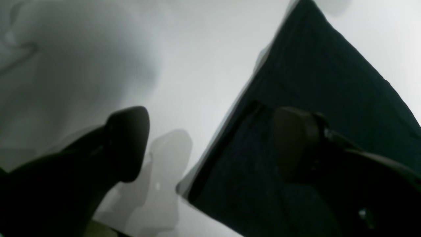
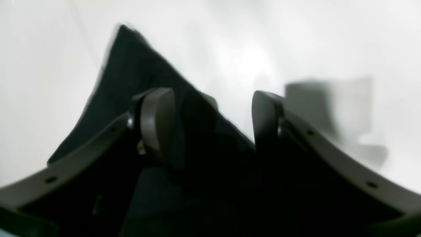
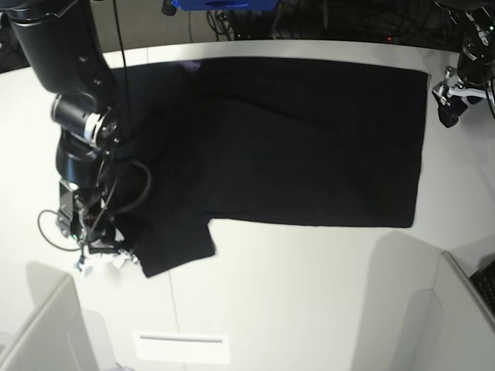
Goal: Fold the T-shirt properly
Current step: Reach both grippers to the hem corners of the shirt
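Beneath and between the spread tips of the right claw (image 2: 210, 131) lies an edge of the T-shirt (image 3: 294, 154), a broad black sheet laid across the white tabletop (image 3: 271, 309). One sleeve reaches beyond that claw. The left claw (image 1: 218, 148) is also spread, with another edge of the shirt between its tips; neither pinches cloth. The step in hand looks like lining up for a fold. Done well, each claw would straddle the hem squarely, dip low, close on the cloth alone, then lift both sides evenly to avoid creases. The right arm hides part of the shirt, the wrist views blur at the tips, and any print is out of sight.
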